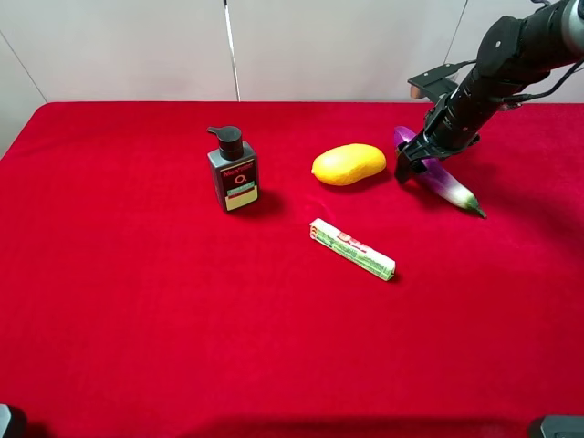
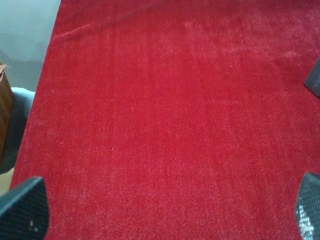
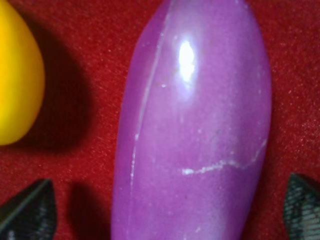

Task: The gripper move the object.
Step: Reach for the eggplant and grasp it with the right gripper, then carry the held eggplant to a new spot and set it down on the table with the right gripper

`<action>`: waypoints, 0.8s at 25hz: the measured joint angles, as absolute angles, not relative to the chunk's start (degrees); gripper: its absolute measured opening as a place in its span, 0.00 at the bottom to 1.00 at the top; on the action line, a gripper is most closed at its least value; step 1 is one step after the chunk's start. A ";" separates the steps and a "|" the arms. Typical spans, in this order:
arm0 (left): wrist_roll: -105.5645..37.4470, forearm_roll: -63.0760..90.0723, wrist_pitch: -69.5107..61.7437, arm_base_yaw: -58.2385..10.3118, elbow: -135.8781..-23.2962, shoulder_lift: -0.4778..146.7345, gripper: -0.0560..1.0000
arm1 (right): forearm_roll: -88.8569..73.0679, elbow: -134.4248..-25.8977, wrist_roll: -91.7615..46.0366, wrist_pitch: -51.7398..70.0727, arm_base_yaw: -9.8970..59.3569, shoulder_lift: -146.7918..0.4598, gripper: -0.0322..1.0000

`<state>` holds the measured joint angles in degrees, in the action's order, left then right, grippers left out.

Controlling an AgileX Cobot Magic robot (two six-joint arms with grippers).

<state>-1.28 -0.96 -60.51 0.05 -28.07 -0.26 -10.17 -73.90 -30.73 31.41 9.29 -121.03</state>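
The purple eggplant [image 1: 447, 185] lies on the red cloth at the right, its white end and green stem tip pointing toward the front right. My right gripper [image 1: 415, 164] is down over its purple end. In the right wrist view the eggplant [image 3: 200, 125] fills the gap of the right gripper [image 3: 170, 215], with a black fingertip [image 3: 30, 212] on either side and apart from it, so the gripper is open. My left gripper [image 2: 167, 210] is open and empty over bare red cloth.
A yellow mango [image 1: 349, 164] lies just left of the eggplant and shows in the right wrist view [image 3: 15, 75]. A green-and-white packet [image 1: 352, 249] lies nearer the front. A black pump bottle [image 1: 233, 170] stands further left. The red cloth [image 1: 137, 319] covers the table.
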 joint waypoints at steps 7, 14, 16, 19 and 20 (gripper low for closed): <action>-1.34 -0.96 -60.51 0.05 -28.07 -0.26 0.98 | -10.17 -73.90 -30.73 31.30 9.29 -121.03 0.41; -1.34 -0.96 -60.51 0.05 -28.07 -0.26 0.98 | -10.15 -73.90 -30.73 31.15 9.29 -121.03 0.41; -1.34 -0.96 -60.51 0.05 -28.07 -0.26 0.98 | -10.10 -73.90 -30.73 31.15 9.29 -121.03 0.41; -1.34 -0.96 -60.51 0.05 -28.07 -0.26 0.98 | -9.70 -73.90 -30.73 31.40 9.29 -121.03 0.41; -1.34 -0.96 -60.51 0.05 -28.07 -0.26 0.98 | -9.65 -73.90 -30.73 31.56 9.29 -120.89 0.41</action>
<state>-1.34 -0.96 -60.51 0.05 -28.07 -0.26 -9.65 -73.90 -30.73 31.56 9.29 -120.89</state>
